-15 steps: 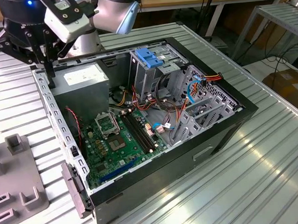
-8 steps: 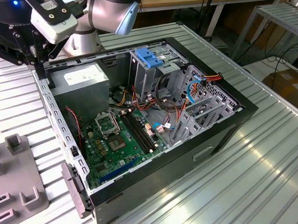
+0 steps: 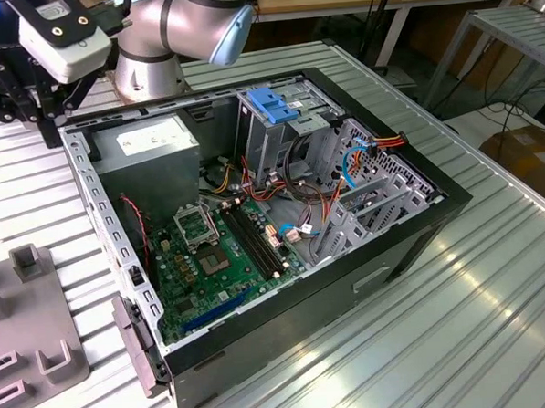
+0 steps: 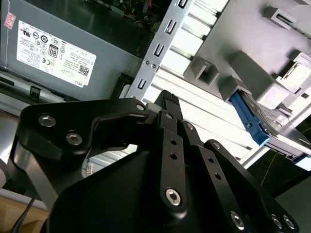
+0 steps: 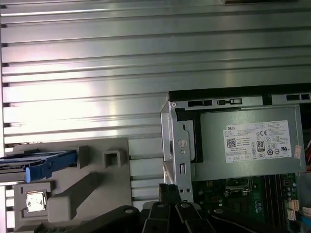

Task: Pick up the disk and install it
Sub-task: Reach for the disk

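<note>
The disk [image 5: 43, 163], a flat grey drive in a bright blue carrier rail, lies slotted in a grey fixture [image 5: 92, 194] on the ribbed metal table beside the open computer case [image 3: 412, 242]. In the second wrist view the disk [image 4: 252, 121] juts from that same fixture [image 4: 252, 63]. My gripper [image 4: 167, 98] hangs above the case's corner by the power supply, well apart from the disk. Its black fingers [image 5: 170, 191] stand together, shut, with nothing between them.
The case holds a grey power supply [image 3: 151, 151] with a white label, a green motherboard [image 3: 211, 253], loose cables, and a tall metal drive cage topped by a blue bracket [image 3: 272, 108]. The grey fixture [image 3: 34, 354] sits at the exterior view's left. Workbenches stand behind.
</note>
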{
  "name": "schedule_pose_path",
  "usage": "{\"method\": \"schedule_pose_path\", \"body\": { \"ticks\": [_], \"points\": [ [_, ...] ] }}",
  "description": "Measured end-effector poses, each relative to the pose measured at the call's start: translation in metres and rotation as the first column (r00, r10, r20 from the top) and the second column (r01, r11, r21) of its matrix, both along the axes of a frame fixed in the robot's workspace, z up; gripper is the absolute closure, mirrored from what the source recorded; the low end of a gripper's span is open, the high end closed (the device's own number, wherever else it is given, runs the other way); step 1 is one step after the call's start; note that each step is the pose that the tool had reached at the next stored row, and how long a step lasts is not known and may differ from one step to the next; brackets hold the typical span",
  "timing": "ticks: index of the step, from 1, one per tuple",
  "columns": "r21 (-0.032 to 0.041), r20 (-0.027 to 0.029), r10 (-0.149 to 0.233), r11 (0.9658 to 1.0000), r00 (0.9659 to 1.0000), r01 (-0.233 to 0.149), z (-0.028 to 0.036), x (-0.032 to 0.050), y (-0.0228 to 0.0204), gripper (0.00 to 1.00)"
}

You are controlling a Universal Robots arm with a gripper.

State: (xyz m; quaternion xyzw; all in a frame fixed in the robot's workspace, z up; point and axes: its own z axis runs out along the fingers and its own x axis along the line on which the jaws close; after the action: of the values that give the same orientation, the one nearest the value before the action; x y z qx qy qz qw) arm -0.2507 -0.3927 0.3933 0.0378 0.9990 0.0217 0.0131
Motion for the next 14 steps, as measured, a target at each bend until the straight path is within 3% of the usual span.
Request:
{"method": "schedule_pose_path", "body": {
  "ticks": [14],
  "points": [
    [-0.0001, -0.0001, 0.0, 1.0, 1.0, 0.0, 0.0, -0.0423, 0.003, 0.9]
  ]
}}
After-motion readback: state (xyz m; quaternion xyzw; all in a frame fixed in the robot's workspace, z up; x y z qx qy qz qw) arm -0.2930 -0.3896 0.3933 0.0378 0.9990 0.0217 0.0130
